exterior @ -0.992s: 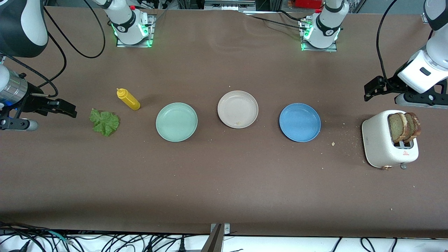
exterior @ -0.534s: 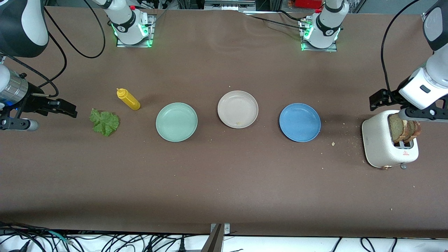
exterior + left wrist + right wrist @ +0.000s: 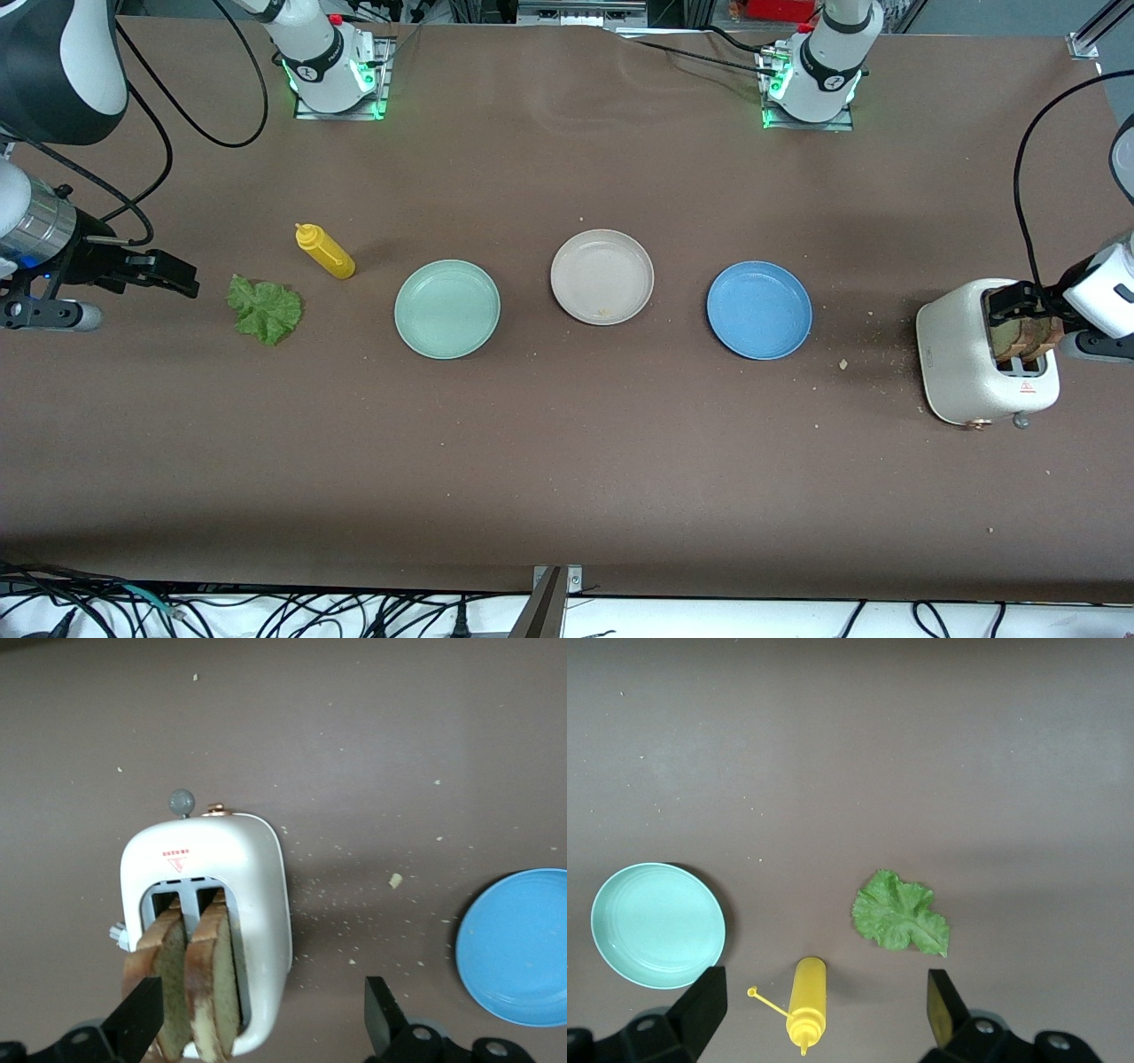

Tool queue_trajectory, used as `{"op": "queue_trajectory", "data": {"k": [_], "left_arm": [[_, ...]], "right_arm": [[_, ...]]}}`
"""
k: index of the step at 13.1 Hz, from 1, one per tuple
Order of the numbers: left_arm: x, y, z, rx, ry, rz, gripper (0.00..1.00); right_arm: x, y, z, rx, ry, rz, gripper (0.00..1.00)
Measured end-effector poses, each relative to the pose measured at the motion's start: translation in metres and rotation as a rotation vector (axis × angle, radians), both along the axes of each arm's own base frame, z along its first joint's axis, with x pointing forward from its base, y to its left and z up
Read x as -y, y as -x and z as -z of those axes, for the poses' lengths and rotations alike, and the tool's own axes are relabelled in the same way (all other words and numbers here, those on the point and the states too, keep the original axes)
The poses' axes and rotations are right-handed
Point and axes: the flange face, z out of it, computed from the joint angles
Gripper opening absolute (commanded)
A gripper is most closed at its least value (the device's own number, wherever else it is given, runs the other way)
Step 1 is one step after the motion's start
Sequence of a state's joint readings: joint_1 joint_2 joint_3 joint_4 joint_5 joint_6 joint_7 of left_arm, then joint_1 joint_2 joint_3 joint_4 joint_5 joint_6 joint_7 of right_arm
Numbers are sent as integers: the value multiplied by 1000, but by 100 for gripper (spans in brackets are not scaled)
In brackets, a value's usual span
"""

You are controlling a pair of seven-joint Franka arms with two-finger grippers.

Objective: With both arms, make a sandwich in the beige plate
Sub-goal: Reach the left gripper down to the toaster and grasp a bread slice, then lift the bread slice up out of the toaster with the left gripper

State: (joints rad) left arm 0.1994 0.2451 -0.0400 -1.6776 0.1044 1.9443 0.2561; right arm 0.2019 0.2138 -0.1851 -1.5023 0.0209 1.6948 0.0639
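The left claw (image 3: 1019,306) is coming down above the white toaster (image 3: 961,359), at the left arm's end of the table. Its two fingers (image 3: 140,1020) are spread wide apart and hold nothing. Two slices of brown bread (image 3: 190,979) stand up in the toaster slots, right under this claw. In the left wrist view one finger sits just beside the outer slice; it may be touching it, but that is hard to tell. The blue plate (image 3: 759,310) lies near this claw, toward the middle of the table.

The right claw (image 3: 164,273) waits in the air over the right arm's end of the table. Its fingers (image 3: 704,1005) are wide open too, with nothing in them. The green lettuce leaf (image 3: 265,309) lies on the table just beside this claw. The yellow bottle (image 3: 325,252) lies a bit past the leaf, and then the green plate (image 3: 447,309).

The beige plate (image 3: 602,276) sits in the middle, between the green and blue plates, well apart from both claws. It is empty.
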Motion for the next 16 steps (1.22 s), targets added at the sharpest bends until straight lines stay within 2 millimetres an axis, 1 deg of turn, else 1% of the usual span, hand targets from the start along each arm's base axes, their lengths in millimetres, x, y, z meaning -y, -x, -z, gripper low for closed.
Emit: {"op": "queue_trajectory", "data": {"k": [1, 3, 5, 7, 10, 11, 12, 13, 14, 15, 16], "left_arm": [[-11, 2, 12, 12, -1, 9, 100], [-33, 11, 35, 5, 5, -1, 100], [-43, 21, 55, -26, 19, -24, 100], [-48, 26, 62, -38, 25, -35, 99], [-48, 30, 70, -47, 53, -53, 94], [-48, 31, 72, -51, 56, -59, 90], [-48, 33, 73, -54, 57, -65, 78], [-49, 34, 75, -57, 58, -74, 49], [-51, 35, 76, -59, 59, -80, 23], [-56, 37, 77, -61, 59, -88, 5], [-60, 39, 77, -62, 59, -94, 0]], "right_arm": [[0, 0, 0, 0, 0, 0, 100], [0, 0, 0, 0, 0, 0, 100], [0, 0, 0, 0, 0, 0, 100], [0, 0, 0, 0, 0, 0, 100], [0, 0, 0, 0, 0, 0, 100], [0, 0, 0, 0, 0, 0, 100], [0, 0, 0, 0, 0, 0, 100], [0, 0, 0, 0, 0, 0, 100], [0, 0, 0, 0, 0, 0, 100], [0, 0, 0, 0, 0, 0, 100], [0, 0, 0, 0, 0, 0, 100]]}}
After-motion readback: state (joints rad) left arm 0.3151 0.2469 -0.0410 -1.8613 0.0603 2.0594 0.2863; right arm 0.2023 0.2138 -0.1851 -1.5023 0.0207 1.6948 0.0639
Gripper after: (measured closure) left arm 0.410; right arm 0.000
